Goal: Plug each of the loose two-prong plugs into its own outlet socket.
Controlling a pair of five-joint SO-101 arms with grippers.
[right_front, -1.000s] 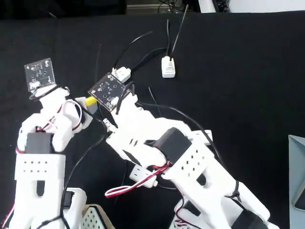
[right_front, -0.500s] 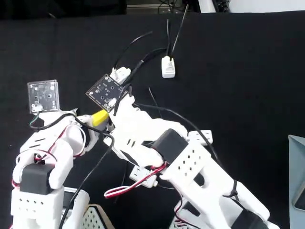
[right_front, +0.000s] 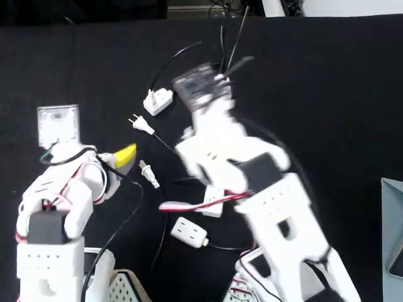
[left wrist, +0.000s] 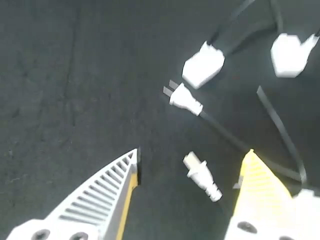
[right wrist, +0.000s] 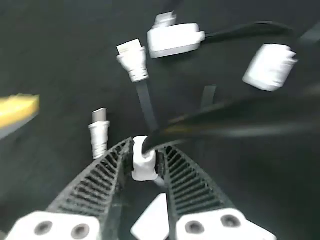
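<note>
Two loose white two-prong plugs lie on the black cloth, one (right_front: 141, 124) (left wrist: 184, 99) beyond the other (right_front: 149, 173) (left wrist: 201, 173). A white outlet socket (right_front: 158, 99) (left wrist: 202, 67) sits just past them, and a second socket (left wrist: 291, 52) (right wrist: 270, 66) lies farther right. My left gripper (left wrist: 192, 152) is open and hovers over the nearer plug; its yellow finger (right_front: 124, 155) shows from above. My right gripper (right wrist: 144, 145) is shut on a third white plug (right wrist: 142, 161) with a black cord, held above the cloth. The right arm (right_front: 217, 148) stands right of the loose plugs.
Another white socket block (right_front: 189, 231) lies near the front between the arms, with black cords looping around it. More cords run toward the back edge of the cloth (right_front: 327, 94). A grey box (right_front: 393, 233) stands at the right edge.
The right arm has swung right and toward the back, uncovering the two loose plugs on the cloth. The left arm has drawn back toward its base.
</note>
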